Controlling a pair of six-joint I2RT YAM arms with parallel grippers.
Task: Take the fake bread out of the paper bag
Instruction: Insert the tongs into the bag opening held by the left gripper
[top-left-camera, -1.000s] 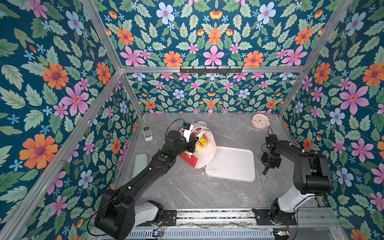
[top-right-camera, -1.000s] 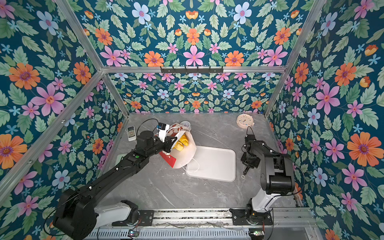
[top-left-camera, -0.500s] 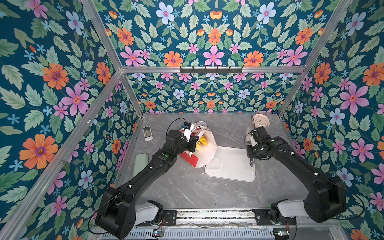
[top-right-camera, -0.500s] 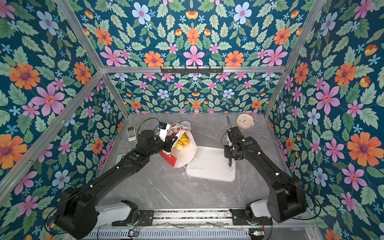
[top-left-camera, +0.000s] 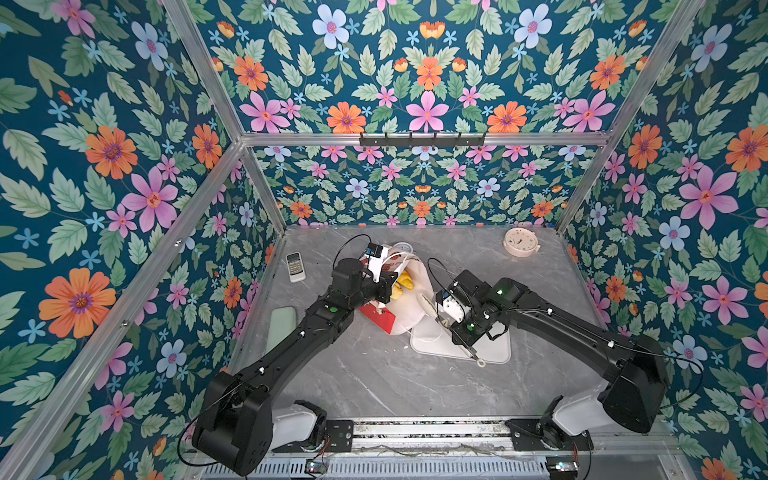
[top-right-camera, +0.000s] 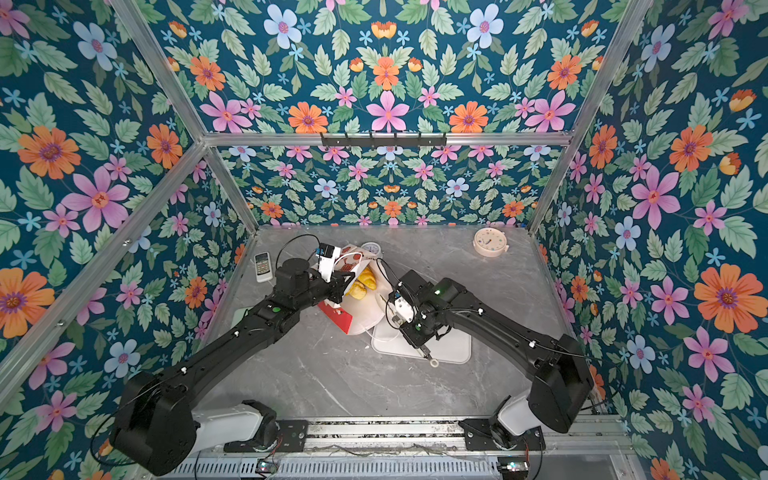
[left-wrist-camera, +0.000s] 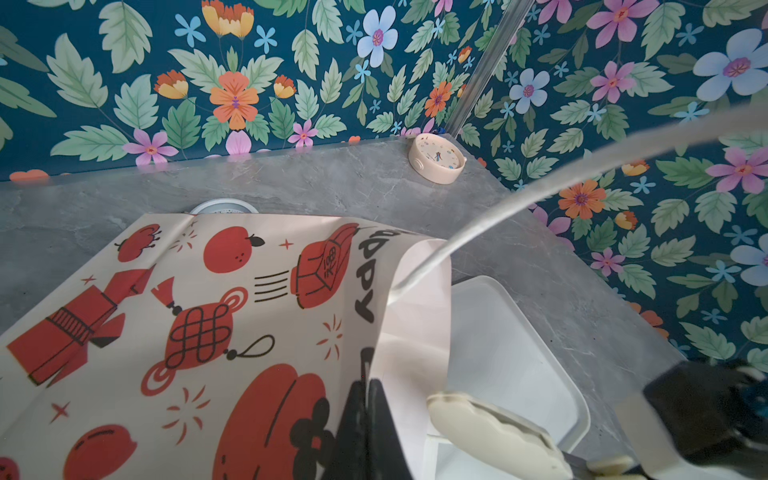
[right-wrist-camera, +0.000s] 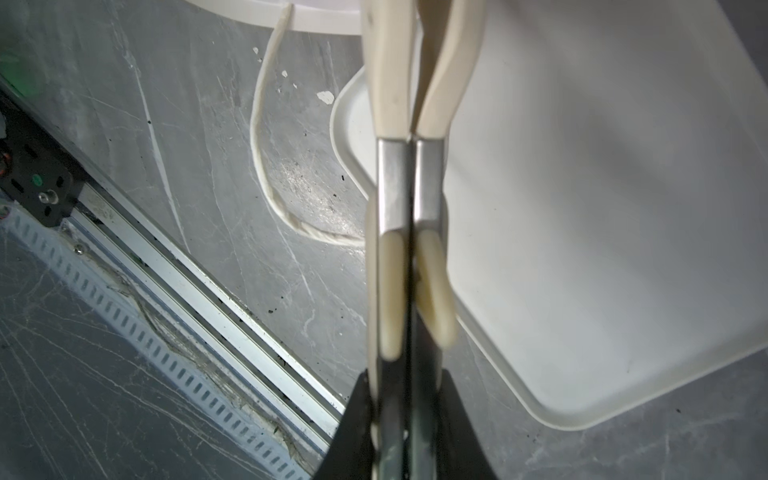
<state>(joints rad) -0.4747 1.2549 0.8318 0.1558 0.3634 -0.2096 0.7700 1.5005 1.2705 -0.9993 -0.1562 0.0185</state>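
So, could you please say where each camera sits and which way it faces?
Top views: above the front rail, facing down and backward; left arm and right arm show whole.
Left wrist: on the left arm, facing across the paper bag toward the clock; its fingers clamp the rim.
Right wrist: on the right arm, facing down at the tray; its fingers hold tongs.
Shared: both wrist views show tray and tongs.

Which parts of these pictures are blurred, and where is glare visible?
Left wrist view: the bag's cord handle crosses as an out-of-focus streak. Right wrist view: the tongs look soft, and the table shows a glare patch. Both top views look sharp.
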